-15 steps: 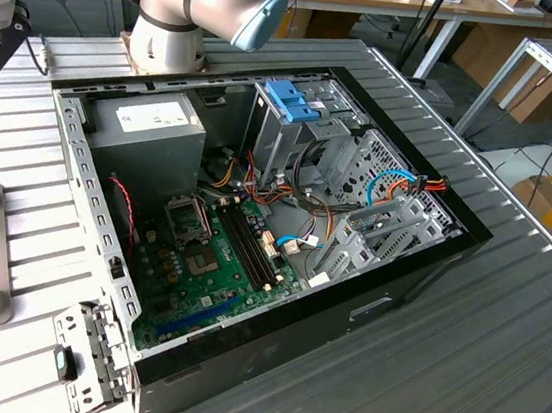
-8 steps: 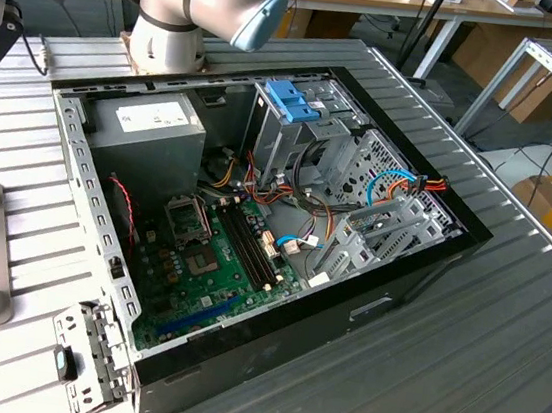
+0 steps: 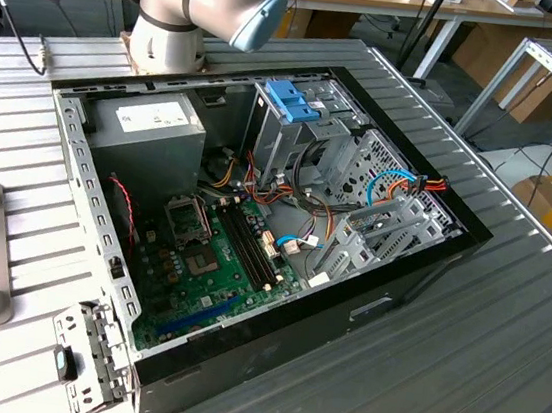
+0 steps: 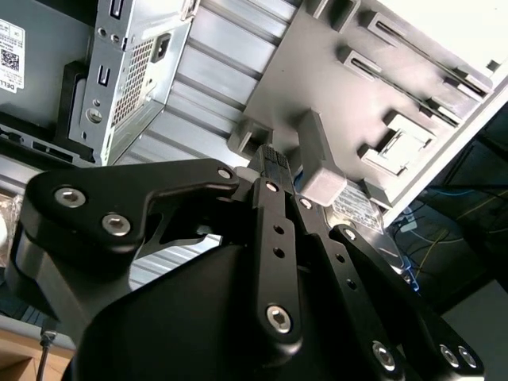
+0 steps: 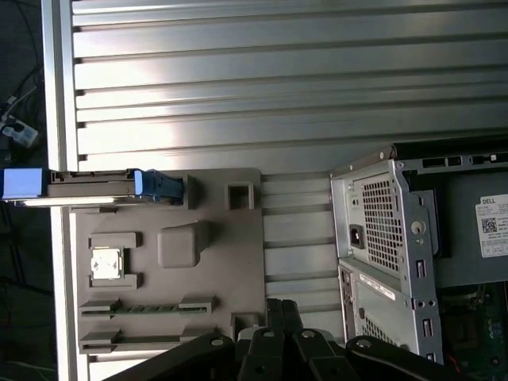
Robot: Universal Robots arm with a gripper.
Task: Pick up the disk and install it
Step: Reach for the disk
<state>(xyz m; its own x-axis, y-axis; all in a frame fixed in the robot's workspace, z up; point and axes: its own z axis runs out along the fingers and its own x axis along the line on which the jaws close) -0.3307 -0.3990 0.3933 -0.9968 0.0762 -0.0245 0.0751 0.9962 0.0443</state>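
I log one open desktop case [image 3: 343,316] on the ribbed metal table [image 3: 477,372]: motherboard [image 3: 211,259], power supply [image 3: 154,136], blue-latched drive cage [image 3: 276,138]. Also listed: a grey fixture plate [image 5: 238,266] nearby.

The disk [image 5: 89,187], in the first wrist view, shows edge-on as a thin grey metal slab with bright blue plastic at both ends, standing on its long edge along one border of the grey holder plate [image 5: 214,262] on the slatted bench [image 5: 278,95].
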